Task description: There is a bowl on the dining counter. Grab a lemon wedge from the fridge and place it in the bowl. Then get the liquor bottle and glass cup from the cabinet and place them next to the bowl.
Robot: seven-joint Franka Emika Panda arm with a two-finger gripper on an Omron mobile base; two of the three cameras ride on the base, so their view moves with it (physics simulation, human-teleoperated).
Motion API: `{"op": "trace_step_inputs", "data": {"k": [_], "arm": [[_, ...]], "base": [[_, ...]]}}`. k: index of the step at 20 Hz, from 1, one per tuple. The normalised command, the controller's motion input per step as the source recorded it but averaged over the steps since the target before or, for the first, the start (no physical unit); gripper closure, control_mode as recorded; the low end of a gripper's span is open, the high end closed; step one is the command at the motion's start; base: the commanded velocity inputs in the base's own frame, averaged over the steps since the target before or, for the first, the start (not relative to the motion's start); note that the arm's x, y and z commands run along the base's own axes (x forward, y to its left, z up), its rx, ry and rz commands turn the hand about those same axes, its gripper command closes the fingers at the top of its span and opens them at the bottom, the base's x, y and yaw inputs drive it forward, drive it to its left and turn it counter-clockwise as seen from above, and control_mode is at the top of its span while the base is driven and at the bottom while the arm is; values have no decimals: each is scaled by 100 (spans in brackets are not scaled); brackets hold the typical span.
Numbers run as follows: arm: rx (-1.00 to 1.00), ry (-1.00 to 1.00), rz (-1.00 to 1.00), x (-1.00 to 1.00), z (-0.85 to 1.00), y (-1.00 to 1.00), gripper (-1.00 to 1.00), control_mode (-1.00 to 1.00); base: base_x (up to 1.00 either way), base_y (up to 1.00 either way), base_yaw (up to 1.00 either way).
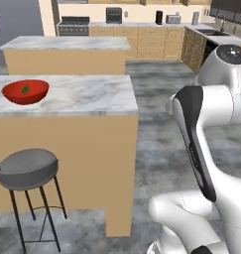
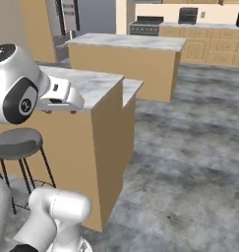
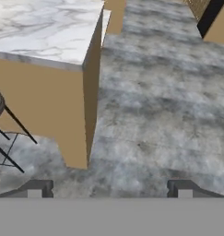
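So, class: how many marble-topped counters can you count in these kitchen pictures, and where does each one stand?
2. The dining counter is nearest, carrying the red bowl with a stool beside it. A shorter marble-topped block stands behind it. Others may lie out of view.

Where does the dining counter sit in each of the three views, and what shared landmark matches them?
Left base view: dining counter fills the left half, red bowl on its top.
Right base view: left of centre, its end corner toward the camera.
Hand view: upper left, marbled top above tan side.
Shared landmark: the grey stool beside the counter's tan side.
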Motion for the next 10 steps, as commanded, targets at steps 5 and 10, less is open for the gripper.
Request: {"op": "trace_step_inputs", "data": {"k": [5, 10], "arm": [[0, 0, 0, 0, 0, 0, -100, 100], [0, 0, 0, 0, 0, 0, -100, 100]], "base": [[30, -100, 0], [73, -100, 0]]}}
